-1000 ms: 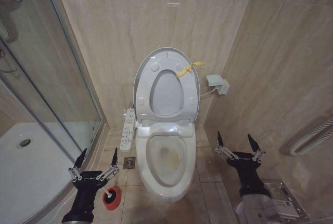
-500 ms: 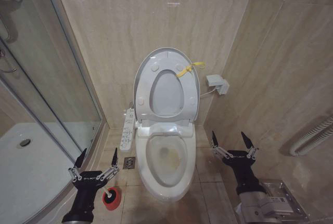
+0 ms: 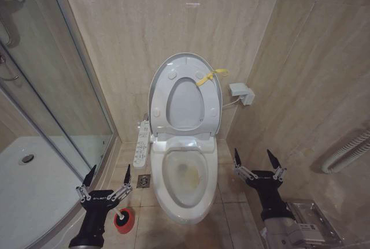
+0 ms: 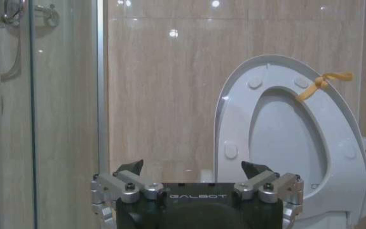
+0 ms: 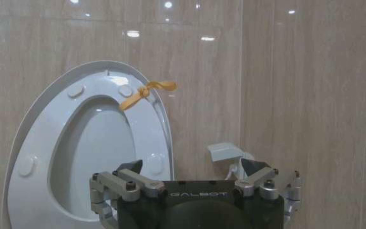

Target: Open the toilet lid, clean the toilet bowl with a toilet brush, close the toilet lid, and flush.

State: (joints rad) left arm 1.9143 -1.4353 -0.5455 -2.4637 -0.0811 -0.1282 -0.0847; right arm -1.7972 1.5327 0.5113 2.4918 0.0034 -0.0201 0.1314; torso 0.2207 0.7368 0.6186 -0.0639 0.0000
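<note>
The toilet lid (image 3: 185, 59) stands upright against the back wall with the ring seat (image 3: 173, 84) raised against it; a yellow tag (image 3: 209, 77) hangs at its edge. The same lid (image 4: 234, 90) (image 5: 55, 100) appears in both wrist views. The toilet bowl (image 3: 186, 174) lies exposed, yellowish stains inside, and a white button panel (image 3: 140, 144) runs along its left side. The toilet brush (image 3: 124, 220) sits in its red holder on the floor left of the bowl. My left gripper (image 3: 108, 177) (image 4: 194, 167) hovers open just above it. My right gripper (image 3: 254, 161) (image 5: 189, 166) is open, right of the bowl.
A glass shower enclosure (image 3: 58, 87) with a white tray (image 3: 29, 185) fills the left side. A floor drain (image 3: 143, 181) lies between the brush and the bowl. A small white wall box (image 3: 241, 93) and a ribbed hose (image 3: 347, 153) are on the right wall.
My right gripper has shifted a little to the left, closer to the bowl, staying open. The left arm, lid and brush have not moved.
</note>
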